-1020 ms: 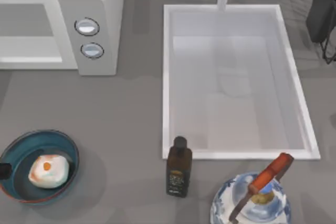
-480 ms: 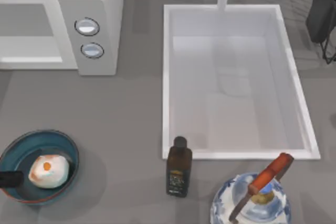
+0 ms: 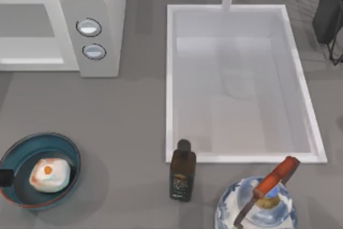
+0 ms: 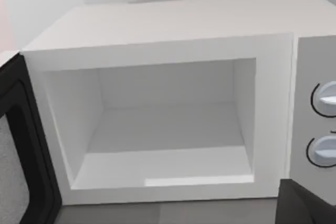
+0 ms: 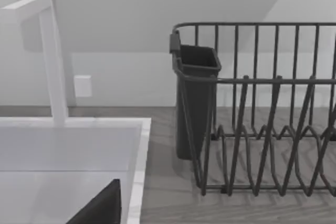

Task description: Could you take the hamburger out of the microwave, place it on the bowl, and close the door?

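The hamburger [image 3: 49, 175], a pale lump with an orange spot, lies inside the blue bowl [image 3: 64, 146] at the table's front left. A dark part of my left gripper [image 3: 5, 177] pokes in at the left edge beside the bowl, apart from the hamburger. At the back left stands the white microwave [image 3: 102, 4]; its cavity [image 4: 168, 124] is empty. The door [image 4: 21, 145] hangs swung wide open, its black inner face showing. A dark piece of my left gripper [image 4: 307, 203] shows below the knobs. A dark corner of my right gripper [image 5: 102, 208] hovers over the sink.
A white sink basin [image 3: 238, 84] with a faucet [image 5: 52, 56] fills the middle right. A dark bottle [image 3: 183, 171] stands at its front-left corner. A blue-and-white vessel with a red handle [image 3: 276, 178] sits front right. A dark wire dish rack [image 5: 262, 108] stands at the back right.
The dark part of my left gripper had reached further in over the bowl half a second ago; it has since drawn back to the left edge. The hamburger stays in the bowl.
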Robot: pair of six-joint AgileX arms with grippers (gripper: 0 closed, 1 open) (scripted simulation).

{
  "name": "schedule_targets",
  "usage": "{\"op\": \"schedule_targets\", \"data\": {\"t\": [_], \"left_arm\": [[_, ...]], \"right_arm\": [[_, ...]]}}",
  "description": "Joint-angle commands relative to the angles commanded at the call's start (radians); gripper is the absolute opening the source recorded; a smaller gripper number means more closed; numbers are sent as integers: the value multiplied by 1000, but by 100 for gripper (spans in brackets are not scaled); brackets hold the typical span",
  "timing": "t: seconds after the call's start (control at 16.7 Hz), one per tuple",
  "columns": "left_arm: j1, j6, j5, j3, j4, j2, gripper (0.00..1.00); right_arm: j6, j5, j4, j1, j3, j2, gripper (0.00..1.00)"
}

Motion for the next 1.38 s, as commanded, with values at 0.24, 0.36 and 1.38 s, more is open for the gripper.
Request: {"op": "schedule_targets", "data": {"t": [0.24,0.36,1.38], "left_arm": [[219,147,160,207,-86,271,0],[359,239,263,334,-137,458,0],[1393,858,1042,1176,-429,1826,0]], "right_arm": [[0,0,0,0,0,0,100],[0,0,0,0,0,0,100],[0,0,0,0,0,0,100]]}}
